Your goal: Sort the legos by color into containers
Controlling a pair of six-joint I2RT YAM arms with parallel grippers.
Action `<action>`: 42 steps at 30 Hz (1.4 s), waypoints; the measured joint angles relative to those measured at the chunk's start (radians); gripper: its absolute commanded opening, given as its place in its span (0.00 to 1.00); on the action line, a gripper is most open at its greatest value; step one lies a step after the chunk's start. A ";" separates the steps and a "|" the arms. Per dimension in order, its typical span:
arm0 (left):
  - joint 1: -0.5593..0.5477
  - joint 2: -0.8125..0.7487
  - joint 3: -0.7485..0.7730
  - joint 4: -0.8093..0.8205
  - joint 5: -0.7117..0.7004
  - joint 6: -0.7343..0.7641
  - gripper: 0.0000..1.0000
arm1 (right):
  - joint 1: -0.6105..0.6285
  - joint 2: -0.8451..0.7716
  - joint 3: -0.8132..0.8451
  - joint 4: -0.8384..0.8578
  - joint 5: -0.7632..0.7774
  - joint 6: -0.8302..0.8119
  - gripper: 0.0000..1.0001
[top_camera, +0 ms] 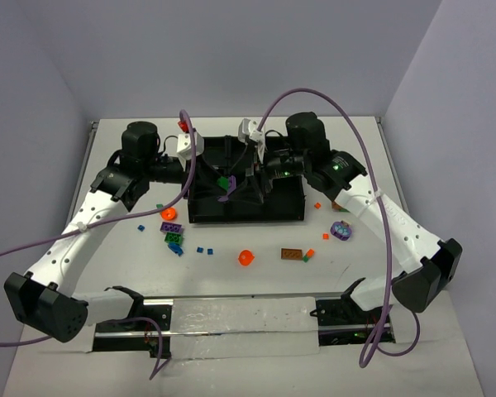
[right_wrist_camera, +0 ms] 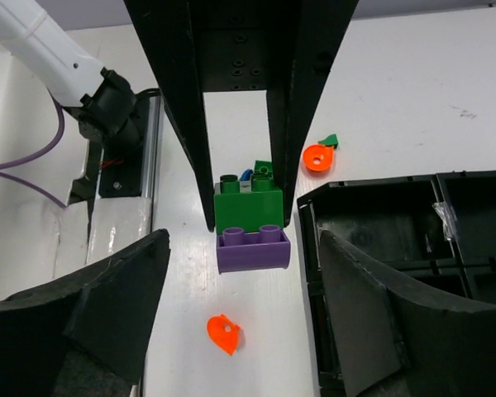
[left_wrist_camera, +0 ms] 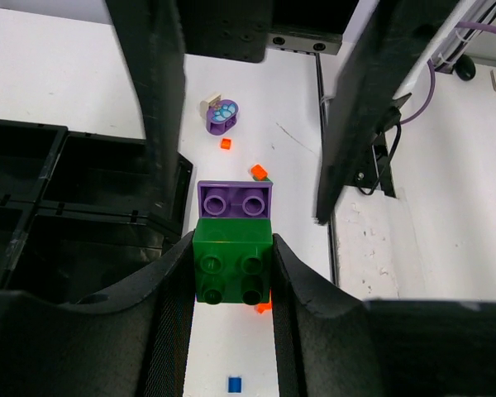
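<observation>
A white bench (top_camera: pixel 256 285) is occupied at its centre by the black tray (top_camera: pixel 285 205). In the top view, toward the tray's 9 o'clock side, a green brick (left_wrist_camera: pixel 231 265) is gripped aloft by the clenched left pincer (left_wrist_camera: pixel 231 281), and a purple brick (left_wrist_camera: pixel 236 200) is stuck to it. Which compartment lies beneath cannot be told. The right pincer (right_wrist_camera: pixel 244 248) is spread wide either side of the purple brick, without contact. Loose legos (top_camera: pixel 292 254) are scattered on the bench from 4 to 8 o'clock of the tray, among them an orange piece (top_camera: pixel 246 258).
</observation>
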 measured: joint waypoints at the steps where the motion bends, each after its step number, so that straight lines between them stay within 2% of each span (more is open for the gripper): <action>1: 0.000 0.000 0.000 0.000 0.000 0.003 0.00 | 0.001 0.002 0.000 -0.002 -0.002 -0.004 0.73; 7: 0.000 0.000 0.006 -0.006 0.000 0.012 0.00 | 0.003 0.025 0.019 -0.025 -0.011 -0.032 0.71; 10: 0.000 0.000 0.008 -0.009 0.000 0.018 0.00 | 0.003 0.034 0.026 -0.040 -0.013 -0.045 0.65; 13: 0.000 0.000 0.011 -0.013 0.000 0.023 0.00 | 0.003 0.038 0.030 -0.057 -0.014 -0.058 0.49; 14: 0.000 0.000 0.011 -0.014 0.000 0.026 0.00 | 0.003 0.040 0.033 -0.064 -0.014 -0.063 0.49; 18: 0.000 0.000 0.011 -0.017 0.001 0.033 0.00 | 0.003 0.058 0.064 -0.105 -0.013 -0.089 0.22; 19: 0.000 0.000 0.011 -0.018 0.001 0.033 0.00 | 0.003 0.060 0.069 -0.112 -0.013 -0.098 0.07; 20: 0.000 0.000 0.011 -0.020 0.001 0.033 0.00 | 0.003 0.061 0.072 -0.118 -0.011 -0.103 0.00; 29: 0.010 -0.009 0.006 -0.014 -0.024 0.030 0.00 | -0.001 0.060 0.073 -0.138 0.013 -0.140 0.00; 36: 0.217 -0.043 0.003 0.048 -0.058 -0.046 0.00 | -0.110 0.052 0.050 -0.290 0.098 -0.238 0.00; 42: 0.252 -0.042 0.003 0.115 -0.155 -0.118 0.00 | -0.227 0.057 0.006 -0.326 0.222 -0.227 0.00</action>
